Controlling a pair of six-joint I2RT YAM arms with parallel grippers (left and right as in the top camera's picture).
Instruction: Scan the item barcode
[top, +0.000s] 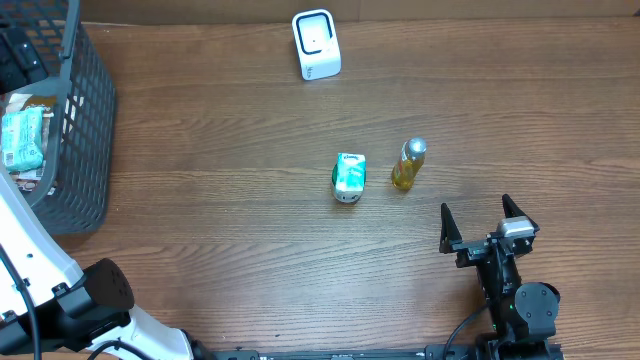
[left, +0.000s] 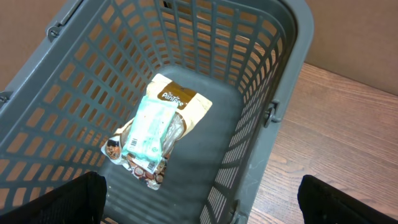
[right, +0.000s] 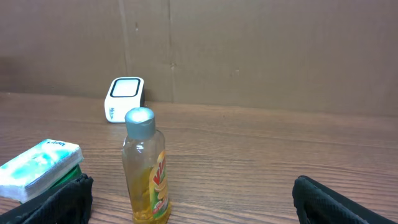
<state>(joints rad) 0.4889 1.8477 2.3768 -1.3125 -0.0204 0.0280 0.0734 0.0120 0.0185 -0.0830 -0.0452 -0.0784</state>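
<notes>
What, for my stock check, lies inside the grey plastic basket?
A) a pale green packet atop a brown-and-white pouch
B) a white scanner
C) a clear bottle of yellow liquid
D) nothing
A: the pale green packet lies on the brown-and-white pouch on the floor of the grey plastic basket.

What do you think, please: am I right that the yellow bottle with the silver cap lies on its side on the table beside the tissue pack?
Not quite. The yellow bottle with the silver cap does not lie on its side; it stands upright on the table beside the tissue pack. The right wrist view shows this plainly.
</notes>
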